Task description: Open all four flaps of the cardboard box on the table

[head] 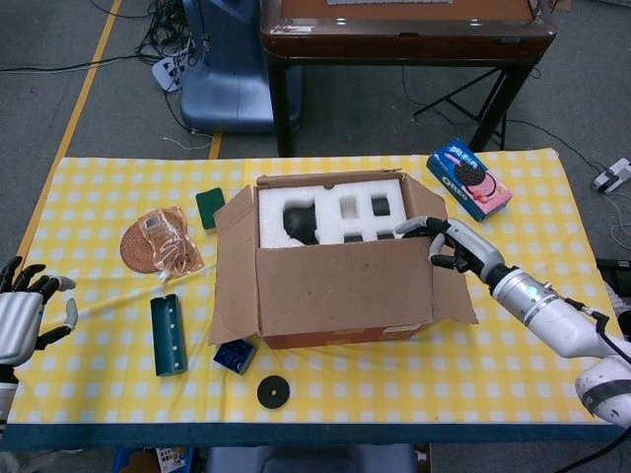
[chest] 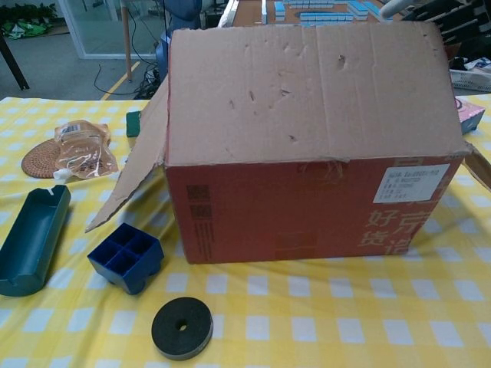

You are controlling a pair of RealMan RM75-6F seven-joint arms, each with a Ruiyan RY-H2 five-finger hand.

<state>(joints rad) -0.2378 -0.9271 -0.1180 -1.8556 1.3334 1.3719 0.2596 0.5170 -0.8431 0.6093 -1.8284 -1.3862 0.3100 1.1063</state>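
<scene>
The cardboard box (head: 340,296) stands mid-table with white foam (head: 335,212) showing inside. Its left flap (head: 233,266) and right flap (head: 452,296) hang outward. The front flap (chest: 307,84) is half raised and hides the box's opening in the chest view. My right hand (head: 455,246) is at the front flap's upper right corner, fingers spread and touching its edge. My left hand (head: 25,317) hovers open at the table's left edge, far from the box.
A biscuit box (head: 470,177) lies at the back right. Left of the box are a green block (head: 209,207), a wicker coaster with a packet (head: 158,241) and a teal holder (chest: 31,238). A blue divided tray (chest: 126,257) and a black disc (chest: 182,327) lie in front.
</scene>
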